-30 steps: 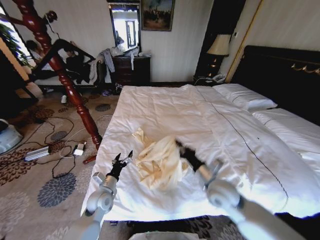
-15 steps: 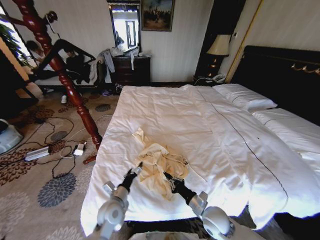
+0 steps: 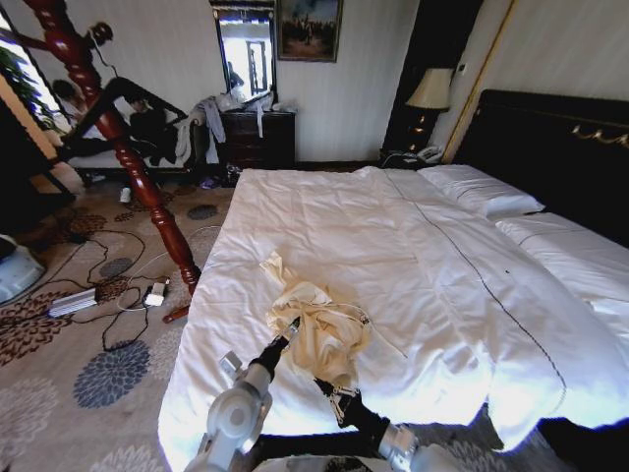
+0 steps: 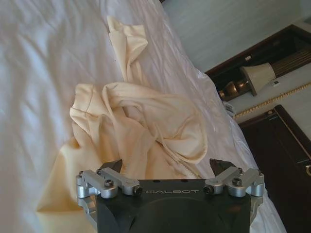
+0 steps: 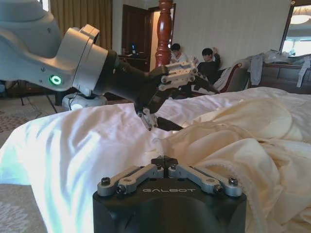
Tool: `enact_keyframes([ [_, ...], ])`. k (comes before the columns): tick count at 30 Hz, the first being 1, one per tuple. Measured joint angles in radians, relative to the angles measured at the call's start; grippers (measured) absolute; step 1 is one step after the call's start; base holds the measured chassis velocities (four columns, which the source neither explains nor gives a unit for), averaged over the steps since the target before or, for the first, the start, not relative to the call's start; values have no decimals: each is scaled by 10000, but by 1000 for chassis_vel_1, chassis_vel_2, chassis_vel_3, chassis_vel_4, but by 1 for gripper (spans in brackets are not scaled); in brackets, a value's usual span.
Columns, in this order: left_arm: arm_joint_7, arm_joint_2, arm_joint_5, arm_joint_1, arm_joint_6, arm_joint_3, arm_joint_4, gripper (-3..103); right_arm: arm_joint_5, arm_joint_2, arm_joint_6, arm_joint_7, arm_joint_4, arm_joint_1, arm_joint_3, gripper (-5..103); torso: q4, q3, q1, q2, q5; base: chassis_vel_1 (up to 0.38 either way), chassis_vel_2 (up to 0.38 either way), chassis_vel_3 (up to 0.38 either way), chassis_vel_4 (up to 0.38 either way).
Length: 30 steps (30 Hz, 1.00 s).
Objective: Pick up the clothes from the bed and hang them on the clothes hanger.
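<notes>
Large white-duvet bed [image 3: 423,265]: we lose its right side at the head view's edge.
Crumpled cream cloth garment [image 3: 316,329]: its near edge is hidden behind the right claw.
Right claw [image 3: 329,389]: we see it low at the bed's foot; its fingertips are too dark to separate.
</notes>
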Motion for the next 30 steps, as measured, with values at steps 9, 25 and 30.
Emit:
enact_keyframes([
  [9,-102,34,-13,-477,55,67,472,92,397,-61,9,22,-111,462,-124,0,-1,0,0,0,0,0,0,0,0],
  [25,-285,77,-450,-1058,311,18,1088,32,666,-154,-5,44,131,520,-113,0,-2,0,1,0,-1,0,0,0,0],
  [30,-295,81,-472,-1100,347,16,1166,16,666,-147,-1,44,183,488,-92,0,-1,0,2,-1,-1,0,0,0,0],
])
